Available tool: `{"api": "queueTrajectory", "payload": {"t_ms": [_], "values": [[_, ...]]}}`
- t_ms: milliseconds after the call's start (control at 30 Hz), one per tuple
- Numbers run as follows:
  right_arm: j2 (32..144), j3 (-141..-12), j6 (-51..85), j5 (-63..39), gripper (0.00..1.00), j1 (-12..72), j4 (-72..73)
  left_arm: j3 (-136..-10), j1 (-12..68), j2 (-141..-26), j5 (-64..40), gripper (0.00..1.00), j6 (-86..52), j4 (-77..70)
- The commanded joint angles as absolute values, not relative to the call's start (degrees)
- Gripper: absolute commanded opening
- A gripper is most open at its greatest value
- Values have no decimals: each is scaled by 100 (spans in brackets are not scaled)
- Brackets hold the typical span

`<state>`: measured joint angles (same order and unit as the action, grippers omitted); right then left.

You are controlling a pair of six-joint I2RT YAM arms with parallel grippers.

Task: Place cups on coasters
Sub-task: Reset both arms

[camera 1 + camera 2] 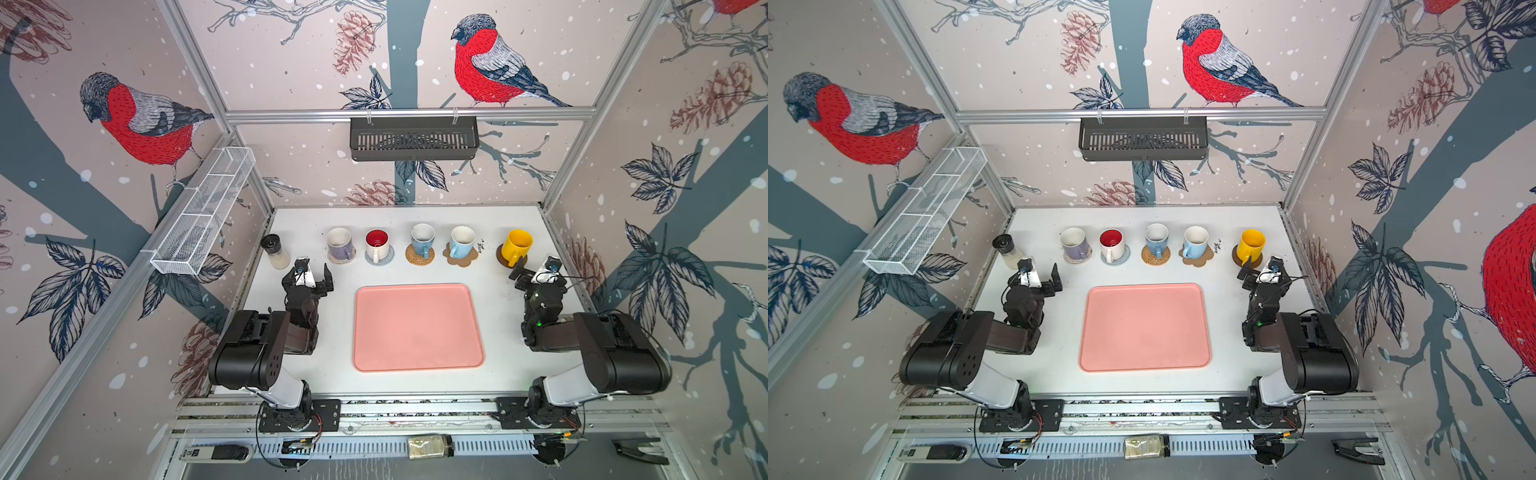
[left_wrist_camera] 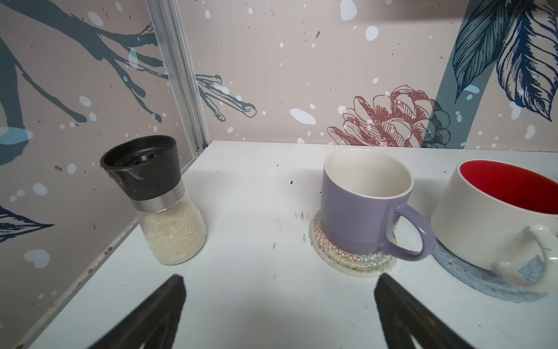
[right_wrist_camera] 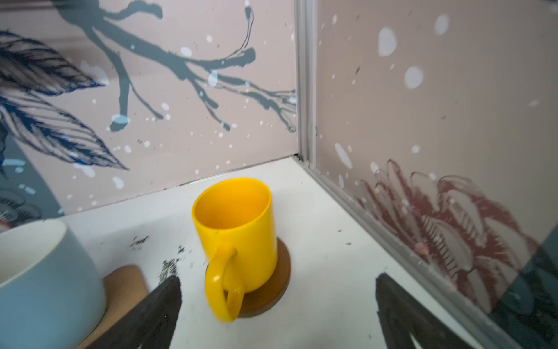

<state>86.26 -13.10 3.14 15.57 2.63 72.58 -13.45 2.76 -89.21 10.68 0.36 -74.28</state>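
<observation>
Five cups stand in a row at the back, each on a coaster: lavender cup (image 1: pixel 340 245) on a beige woven coaster (image 2: pixel 347 263), white cup with red inside (image 1: pixel 377 245) on a grey-blue coaster (image 2: pixel 483 281), light blue cup (image 1: pixel 422 240) on a tan rattan coaster (image 1: pixel 415 258), another light blue cup (image 1: pixel 461 243) on a brown flower-shaped coaster (image 1: pixel 467 261), yellow cup (image 3: pixel 238 229) on a dark wooden disc (image 3: pixel 271 290). My left gripper (image 2: pixel 279 278) is open and empty, short of the lavender cup. My right gripper (image 3: pixel 277 278) is open and empty, just short of the yellow cup's handle.
A black-lidded glass jar (image 2: pixel 163 199) of white grains stands at the back left by the wall. A large pink tray (image 1: pixel 417 328) lies between the arms. A black basket (image 1: pixel 413 139) and a white wire basket (image 1: pixel 203 210) hang on the walls.
</observation>
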Motion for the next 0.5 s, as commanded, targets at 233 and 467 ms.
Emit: {"api": "queueTrajectory", "payload": {"t_ms": [233,467], "values": [[8610,-1310,404,1408,99,330,6946,-1186,509,-8953,1467,98,174,-7815],[8648,-1385,421,1240,99,263,6847,-1165,537,-8969,1507,98,202,-7893]]}}
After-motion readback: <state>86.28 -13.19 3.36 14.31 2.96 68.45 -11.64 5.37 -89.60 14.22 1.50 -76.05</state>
